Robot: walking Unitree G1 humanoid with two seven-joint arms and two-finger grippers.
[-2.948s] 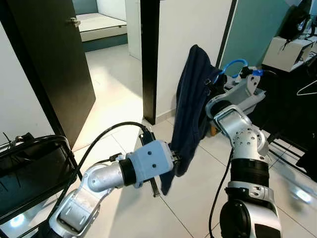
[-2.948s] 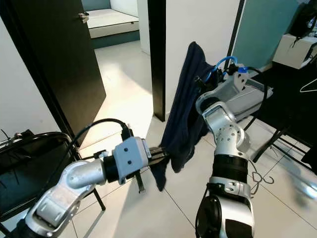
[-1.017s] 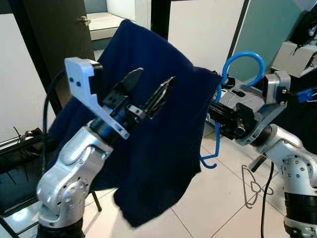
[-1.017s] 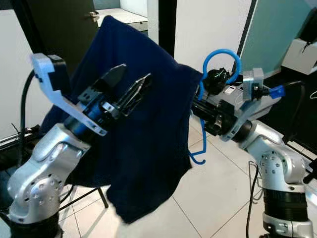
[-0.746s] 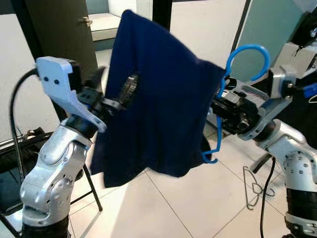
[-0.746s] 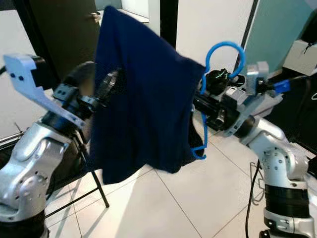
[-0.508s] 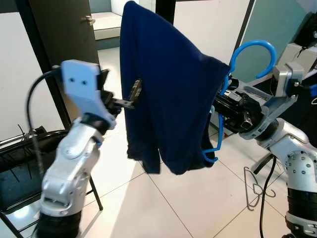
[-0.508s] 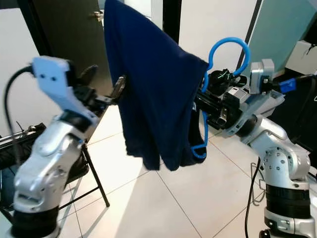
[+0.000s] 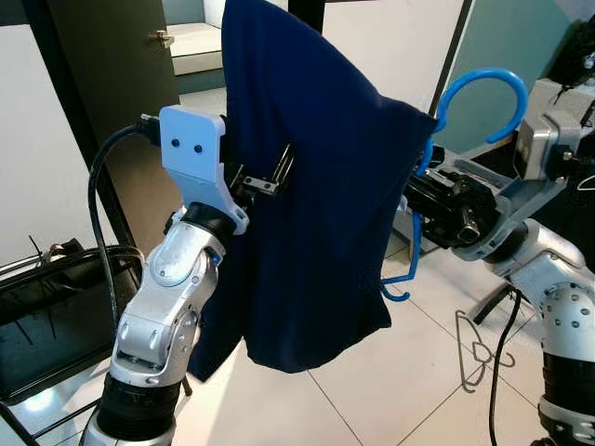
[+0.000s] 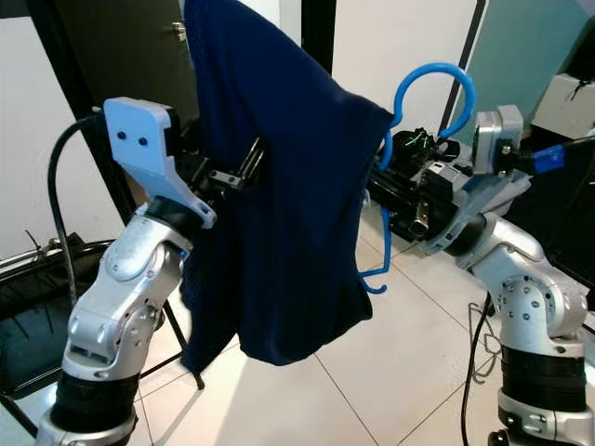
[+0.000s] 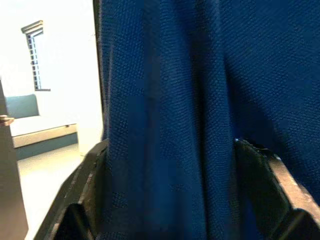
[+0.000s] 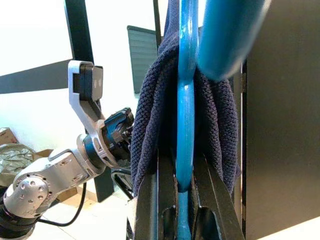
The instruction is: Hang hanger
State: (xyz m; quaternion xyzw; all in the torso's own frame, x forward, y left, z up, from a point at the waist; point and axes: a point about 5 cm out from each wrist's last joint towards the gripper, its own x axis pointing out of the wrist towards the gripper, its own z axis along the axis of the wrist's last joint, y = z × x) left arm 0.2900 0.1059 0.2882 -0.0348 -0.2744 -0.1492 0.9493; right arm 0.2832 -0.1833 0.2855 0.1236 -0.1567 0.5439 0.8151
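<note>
- The dark navy knitted garment hangs between my two arms and blocks any direct path across.
- To my left, a black metal folding chair crowds the lower space.
- I see open white tiled floor beneath the garment's hem.
</note>
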